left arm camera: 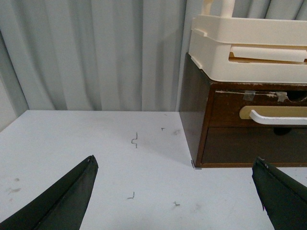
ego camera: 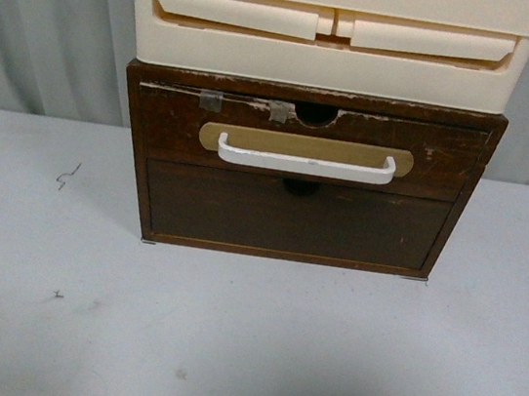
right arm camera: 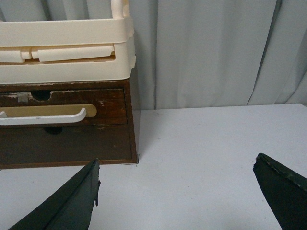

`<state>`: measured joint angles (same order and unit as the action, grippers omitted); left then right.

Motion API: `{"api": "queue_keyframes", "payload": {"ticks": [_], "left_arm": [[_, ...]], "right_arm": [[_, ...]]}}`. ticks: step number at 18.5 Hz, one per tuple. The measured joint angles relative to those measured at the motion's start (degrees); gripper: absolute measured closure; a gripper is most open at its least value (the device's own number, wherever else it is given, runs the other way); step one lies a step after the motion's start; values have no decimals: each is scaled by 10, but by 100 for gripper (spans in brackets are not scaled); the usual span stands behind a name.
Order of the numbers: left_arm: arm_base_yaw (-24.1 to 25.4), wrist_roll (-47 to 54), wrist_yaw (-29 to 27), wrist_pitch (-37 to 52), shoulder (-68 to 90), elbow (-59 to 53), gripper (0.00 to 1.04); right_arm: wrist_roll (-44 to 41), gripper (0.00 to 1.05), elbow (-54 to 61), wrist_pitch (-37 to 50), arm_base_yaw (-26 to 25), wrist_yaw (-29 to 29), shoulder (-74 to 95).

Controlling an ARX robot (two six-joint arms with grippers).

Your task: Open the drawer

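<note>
drawer (ego camera: 307, 143) shut tight, can't see what's inside | cream plastic drawers (ego camera: 329, 54) stacked on top, closed too | left gripper (left arm camera: 173, 160) and right gripper (right arm camera: 177, 158) both spread wide

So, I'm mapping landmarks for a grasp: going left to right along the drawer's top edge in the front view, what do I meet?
On the drawer: grey tape bit → second tape bit → half-round notch → pale scuff.
</note>
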<state>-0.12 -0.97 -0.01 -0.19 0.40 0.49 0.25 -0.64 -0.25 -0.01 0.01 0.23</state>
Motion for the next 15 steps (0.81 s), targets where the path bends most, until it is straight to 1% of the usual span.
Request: {"api": "queue_keyframes", "payload": {"ticks": [13, 14, 15], "left_arm": [[0, 0, 0, 0, 0, 0, 7], [0, 0, 0, 0, 0, 0, 7], [-3, -9, 0, -70, 16, 21, 7]], "right_arm": [[0, 6, 0, 0, 0, 0, 0], [7, 6, -8, -37, 1, 6, 8], [44, 6, -63, -155, 2, 7, 91]]}}
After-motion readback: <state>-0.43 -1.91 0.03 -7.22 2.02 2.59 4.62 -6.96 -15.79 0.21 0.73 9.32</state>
